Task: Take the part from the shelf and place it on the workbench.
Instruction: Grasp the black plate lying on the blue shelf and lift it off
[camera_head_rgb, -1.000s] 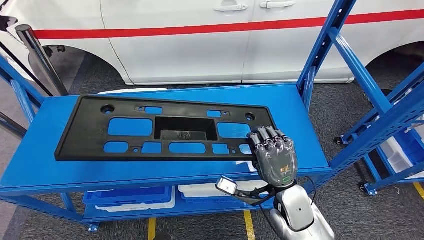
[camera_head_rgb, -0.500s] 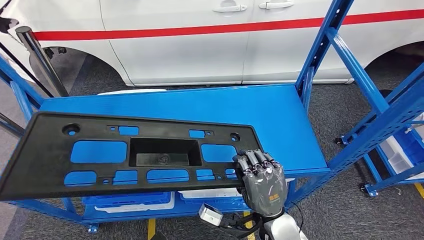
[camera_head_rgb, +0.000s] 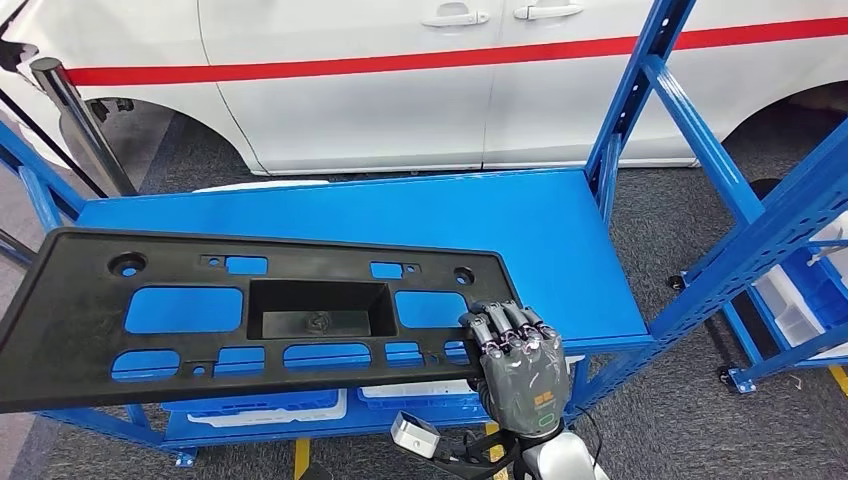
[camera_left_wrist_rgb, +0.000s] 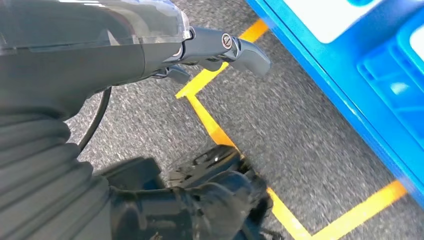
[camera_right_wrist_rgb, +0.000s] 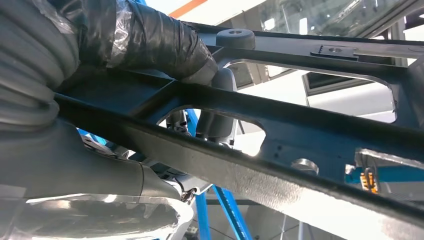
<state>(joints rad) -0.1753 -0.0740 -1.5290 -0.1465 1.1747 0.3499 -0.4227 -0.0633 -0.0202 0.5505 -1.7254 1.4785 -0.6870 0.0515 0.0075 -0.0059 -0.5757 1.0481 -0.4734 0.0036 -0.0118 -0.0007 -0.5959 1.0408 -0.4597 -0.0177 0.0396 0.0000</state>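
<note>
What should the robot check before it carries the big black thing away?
1. Right hand grips the black part at one end: ok.
2. Left hand helps hold it: not ok, it hangs over the floor holding nothing.
3. Part level: not ok, it looks tilted.
4. Part partly off the blue shelf: ok.
5. Blue upright post clear of the part: ok.
6. Grip firm enough to carry: cannot tell.

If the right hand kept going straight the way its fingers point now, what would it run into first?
Probably nothing soon. The right hand, gripping the black part, points across the blue shelf top, which looks bare ahead, toward the white car. Depth is unclear.
</note>
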